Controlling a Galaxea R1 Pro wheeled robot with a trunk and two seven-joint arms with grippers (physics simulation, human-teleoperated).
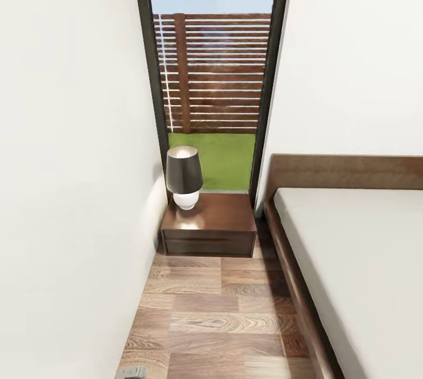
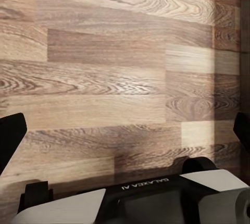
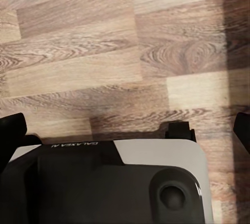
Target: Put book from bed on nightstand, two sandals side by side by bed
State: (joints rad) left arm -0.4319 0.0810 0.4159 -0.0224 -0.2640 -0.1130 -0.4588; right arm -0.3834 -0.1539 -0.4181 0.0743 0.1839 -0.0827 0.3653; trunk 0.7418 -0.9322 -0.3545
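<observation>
Where the plank floor ends, the nightstand stands under the window, just beside the bed.
A dark-shaded lamp sits on its top (far left corner); both the left gripper and the right gripper hang spread wide over bare floor, holding nothing.

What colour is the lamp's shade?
Dark grey-black shade on the lamp, over a white round base; head view shows it best.

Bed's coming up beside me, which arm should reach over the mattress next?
Right, probably: the bed lies on the robot's right, the wall close on its left. Both grippers, left and right, hang open and empty above the floor.
</observation>
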